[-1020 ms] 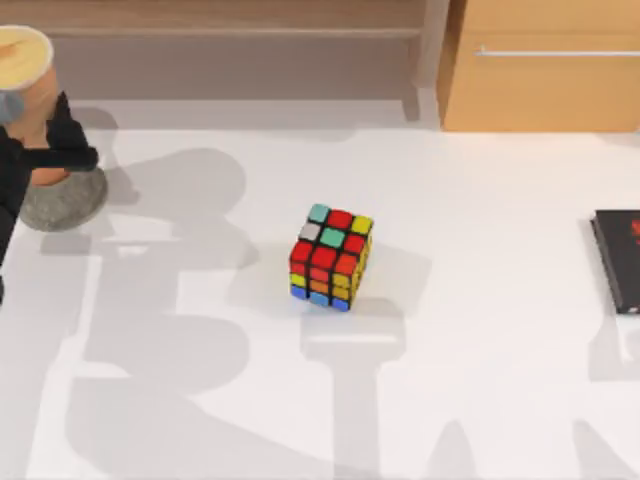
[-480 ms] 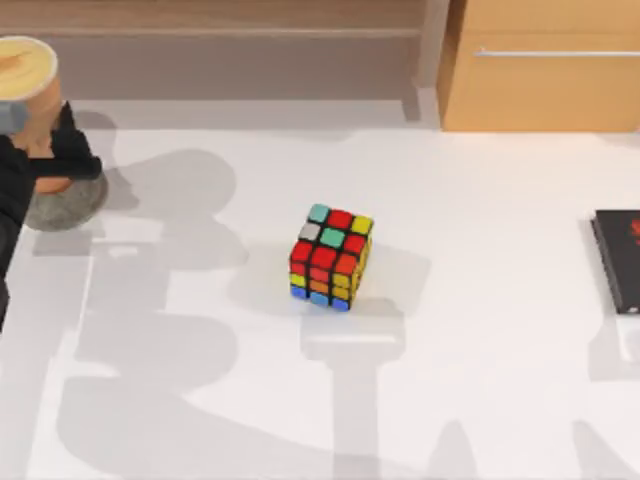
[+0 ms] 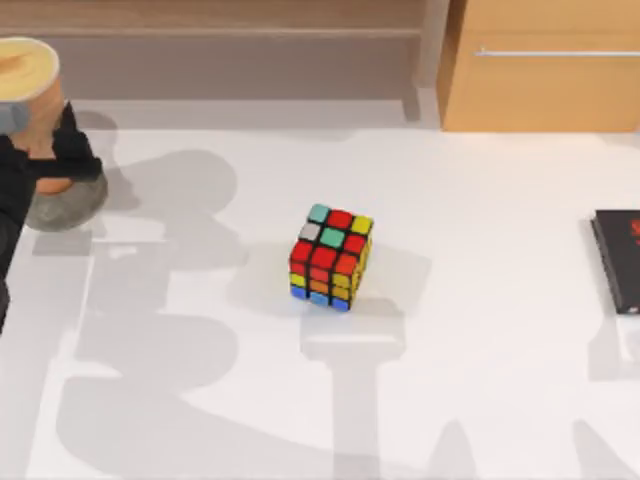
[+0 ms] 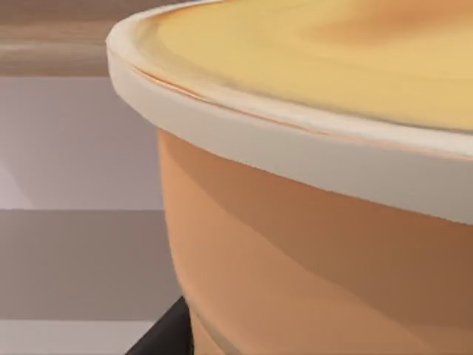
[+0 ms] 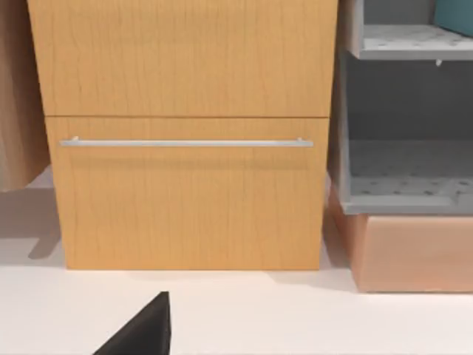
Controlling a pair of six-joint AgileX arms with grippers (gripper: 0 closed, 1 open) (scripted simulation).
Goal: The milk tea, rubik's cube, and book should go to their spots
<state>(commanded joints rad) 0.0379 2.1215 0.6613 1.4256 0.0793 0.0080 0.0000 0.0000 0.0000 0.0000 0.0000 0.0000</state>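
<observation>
The milk tea (image 3: 28,95) stands at the far left of our white table (image 3: 480,380), sitting on a round grey coaster (image 3: 70,205). Our left tool (image 3: 55,165) is clamped on the cup low down, with one dark finger (image 3: 78,158) across its side. From the left wrist we see the cup's tan wall and pale rim very close up (image 4: 310,244) — and a bit of black finger at the bottom edge (image 4: 166,336).

The rubik's cube (image 3: 330,255) sits alone near the middle of the table, well apart from the cup. Grey shadows of our arms lie across the white top.

Behind the table runs a low wooden shelf (image 3: 230,30), and to its right is a wooden cabinet (image 3: 545,85) with a thin silver handle (image 3: 555,52). The right wrist looks at that cabinet (image 5: 185,192) and at a grey rack (image 5: 403,177) beside it. A small teal corner (image 5: 454,16) peeks in at the top of the rack — we cannot tell what it is.

A thin black book (image 3: 618,260) with a red mark lies at the right edge, cut off. Of our right tool we see one dark tip (image 5: 140,333), so we cannot tell how its fingers stand.
</observation>
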